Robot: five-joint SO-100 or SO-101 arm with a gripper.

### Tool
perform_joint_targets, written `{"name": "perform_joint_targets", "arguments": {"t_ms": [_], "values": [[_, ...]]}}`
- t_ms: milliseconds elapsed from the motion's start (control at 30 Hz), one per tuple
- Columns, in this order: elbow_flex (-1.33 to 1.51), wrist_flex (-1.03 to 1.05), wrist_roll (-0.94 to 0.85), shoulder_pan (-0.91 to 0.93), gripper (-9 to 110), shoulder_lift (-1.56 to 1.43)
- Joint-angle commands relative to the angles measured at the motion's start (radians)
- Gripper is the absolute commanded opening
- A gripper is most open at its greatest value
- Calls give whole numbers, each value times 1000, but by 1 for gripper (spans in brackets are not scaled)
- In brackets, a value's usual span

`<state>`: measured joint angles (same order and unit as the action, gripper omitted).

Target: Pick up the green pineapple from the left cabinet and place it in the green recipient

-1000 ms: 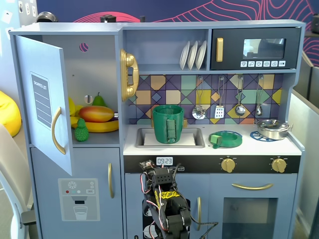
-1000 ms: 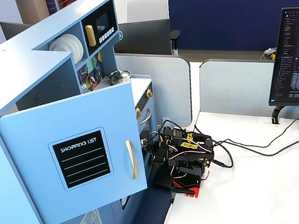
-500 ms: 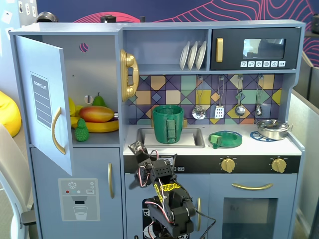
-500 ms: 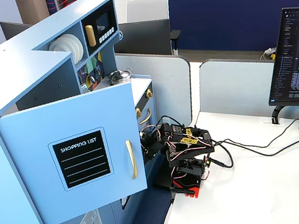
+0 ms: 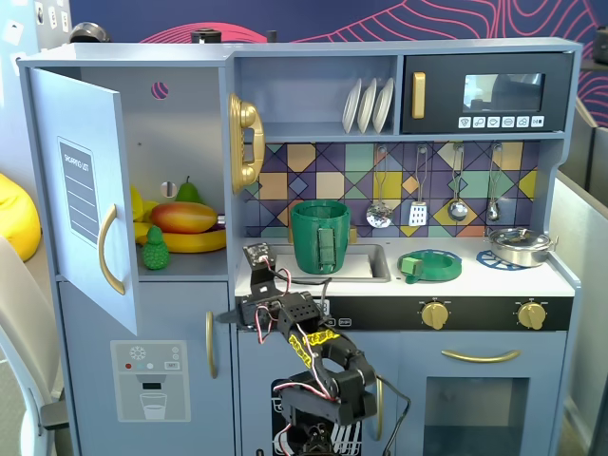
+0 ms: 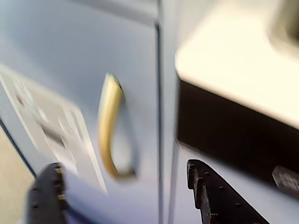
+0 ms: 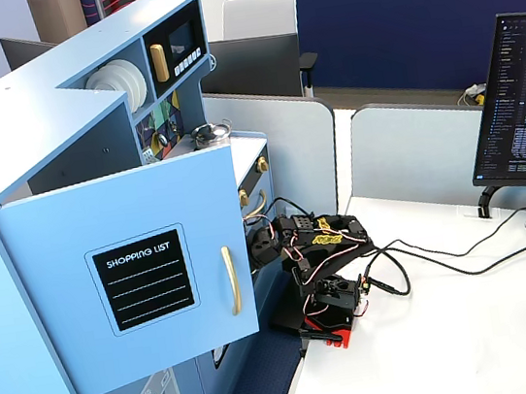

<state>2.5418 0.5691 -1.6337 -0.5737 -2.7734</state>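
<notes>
Green pineapple (image 5: 155,249) is sitting on the shelf of the left cabinet (image 5: 180,123), just in front of the mango (image 5: 183,217) and the bananas (image 5: 195,240), with the cabinet door (image 5: 84,195) swinging wide open toward us. We are watching the arm climb: a second ago it was folded low in front of the lower doors, and now the gripper (image 5: 231,316) is reaching out to the left in a fixed view, level with the black clock strip under the desk edge (image 5: 475,280). That is telling us the approach is under way and the pick is not yet begun; the pineapple is lying well above and to the left of the gripper. In the wrist view the gripper (image 6: 124,186) is showing its two dark fingers spread apart with nothing between them, looking at the gold handle (image 6: 110,126) of the lower door, all of it blurred by motion. The green recipient (image 5: 320,236) is standing upright in the sink, empty as far as we can judge, waiting for the drop. We are expecting the arm to need more height and more leftward reach before it can close on the fruit; the open door and the shelf edge are looking like the things to avoid
</notes>
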Motion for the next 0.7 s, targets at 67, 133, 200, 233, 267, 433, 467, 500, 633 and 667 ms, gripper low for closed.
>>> {"name": "perform_joint_targets", "arguments": {"t_ms": [67, 133, 200, 233, 267, 433, 467, 500, 633, 667], "values": [[-109, -250, 18, -86, 24, 84], [-137, -299, 15, -117, 27, 121], [-141, -385, -20, -135, 27, 163], [-143, -423, -49, -141, 26, 183], [-140, -488, -69, -150, 26, 201], [-207, -577, -89, -202, 32, 264], [-222, -581, -84, -213, 34, 276], [-235, -600, -74, -222, 35, 298], [-270, -669, -35, -225, 38, 391], [-278, -689, -32, -227, 39, 417]]}}
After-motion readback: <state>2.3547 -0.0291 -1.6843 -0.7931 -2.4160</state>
